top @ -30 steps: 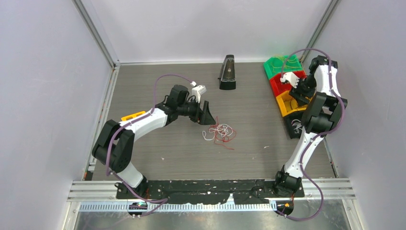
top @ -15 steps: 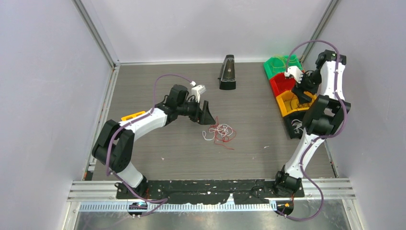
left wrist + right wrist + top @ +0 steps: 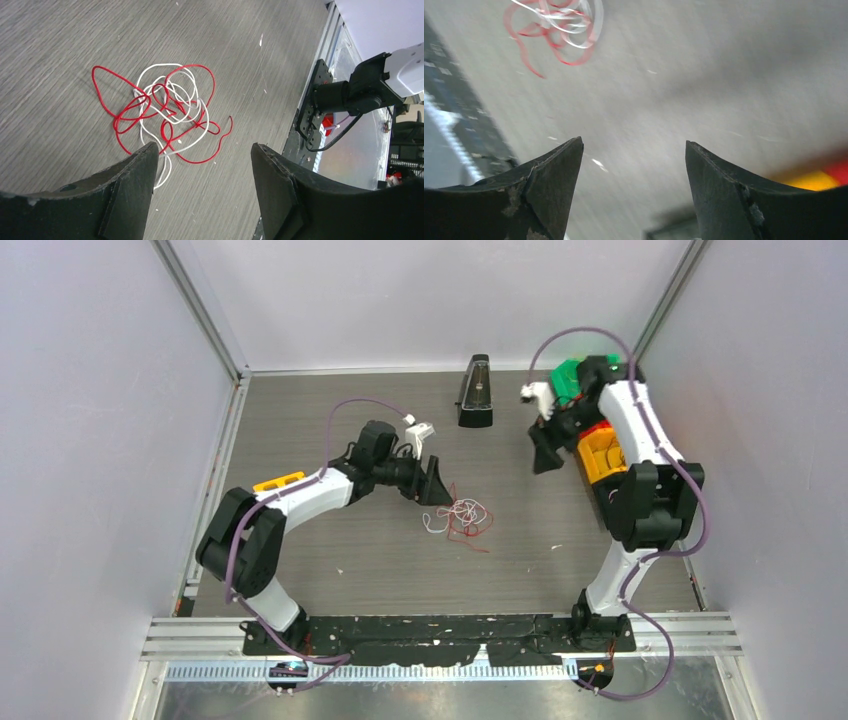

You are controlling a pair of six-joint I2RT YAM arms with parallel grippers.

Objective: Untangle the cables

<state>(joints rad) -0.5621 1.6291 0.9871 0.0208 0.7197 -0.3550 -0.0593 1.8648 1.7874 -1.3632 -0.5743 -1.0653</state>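
Observation:
A small tangle of red and white cables (image 3: 462, 517) lies on the grey table near the middle. In the left wrist view the tangle (image 3: 165, 112) sits just beyond the left fingertip. My left gripper (image 3: 437, 485) is open and empty, right beside the tangle's upper left edge. My right gripper (image 3: 546, 451) is open and empty, held above the table right of the tangle. In the blurred right wrist view the tangle (image 3: 556, 27) shows far off at the top left, well beyond the open gripper (image 3: 634, 150).
A black wedge-shaped object (image 3: 475, 392) stands at the back centre. Green (image 3: 572, 377), red (image 3: 600, 427), yellow (image 3: 604, 457) and black (image 3: 615, 505) bins line the right edge. A yellow piece (image 3: 277, 481) lies by the left arm.
My right arm has swung left from over the bins to above the table, gripper now pointing toward the tangle. My left gripper has shifted slightly; the tangle has not moved.

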